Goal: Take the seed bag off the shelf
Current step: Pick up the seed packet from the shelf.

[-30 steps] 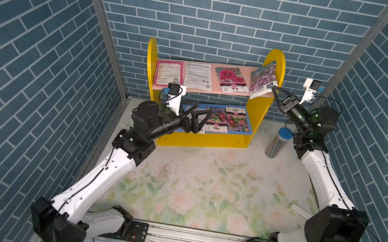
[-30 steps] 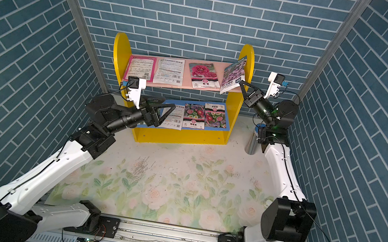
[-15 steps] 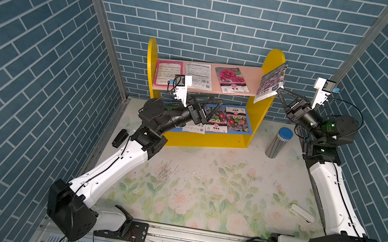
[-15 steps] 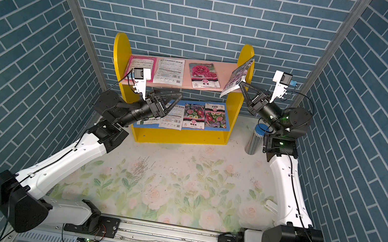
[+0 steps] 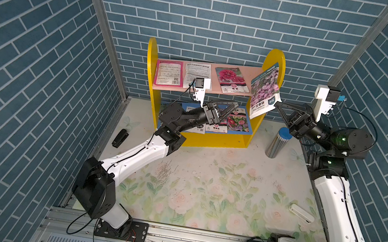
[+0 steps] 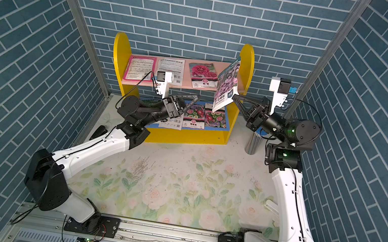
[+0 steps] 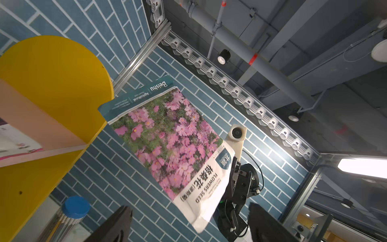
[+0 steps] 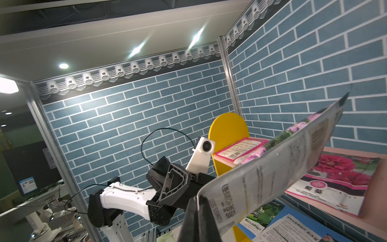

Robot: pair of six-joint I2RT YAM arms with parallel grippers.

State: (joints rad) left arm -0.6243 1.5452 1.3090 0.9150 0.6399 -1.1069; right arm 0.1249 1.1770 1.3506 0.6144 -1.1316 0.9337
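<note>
- shelf (image 5: 275, 60): 2 yellow sides, pink upper board, blue lower board
- seed bag (image 5: 264, 92): pink flowers on green, teal top band, white bottom
- walls (image 5: 232, 13): blue brick pattern, white joints
- mat (image 5: 217, 184): pale rose print
- tube (image 5: 274, 147): silver, blue cap

Blue brick walls (image 5: 206, 9), floral floor (image 5: 214, 197)

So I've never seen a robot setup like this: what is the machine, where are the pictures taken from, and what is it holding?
These are two robot arms. Two pictures look down on the whole scene; the other two come from a camera on each wrist. On the flowery table cover stand a yellow shelf with flat seed packets and a metal cylinder with a blue cap. The right tool is shut on a pink-flowered seed bag, holding it in the air by the shelf's side panel. The left tool is open and empty.
</note>
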